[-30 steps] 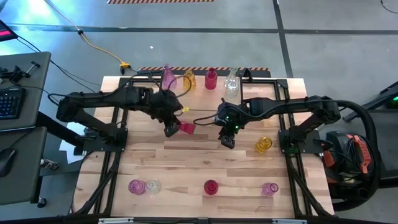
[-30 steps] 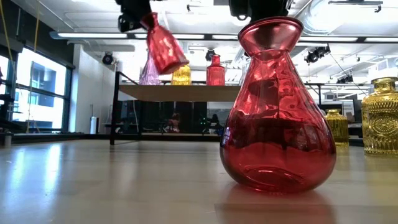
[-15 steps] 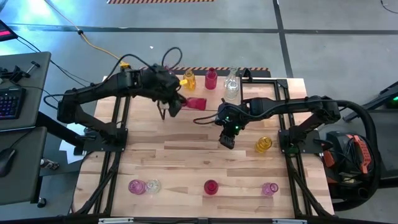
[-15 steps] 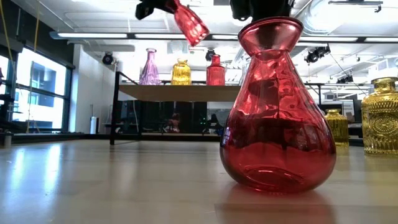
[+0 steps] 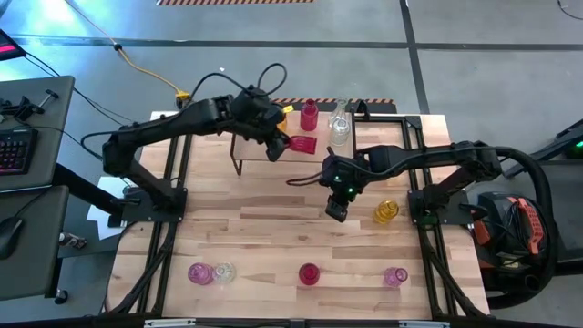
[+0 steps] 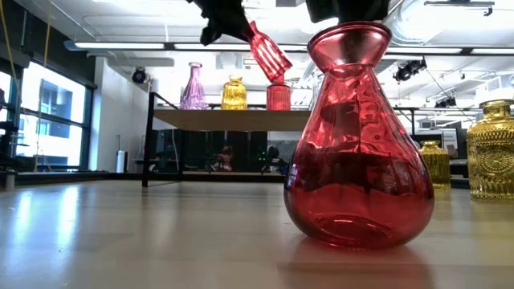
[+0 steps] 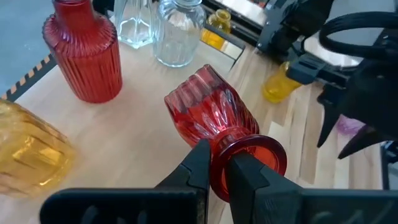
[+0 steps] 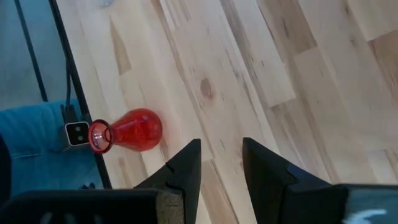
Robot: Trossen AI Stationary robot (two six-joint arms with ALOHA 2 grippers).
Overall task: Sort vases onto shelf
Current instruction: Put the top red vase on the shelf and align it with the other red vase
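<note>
Your left gripper, over the shelf at the tabletop's far edge, is clamped on a tilted red vase by its neck, probably to stand it beside the red ribbed vase. Every vase appears empty. Mid-table, your right gripper hangs partly open, holding nothing.

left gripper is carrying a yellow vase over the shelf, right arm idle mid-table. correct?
Not quite: the vase clamped in the left gripper is red, not yellow, as the left wrist view shows. It is over the shelf, and the right gripper does wait mid-table.
</note>
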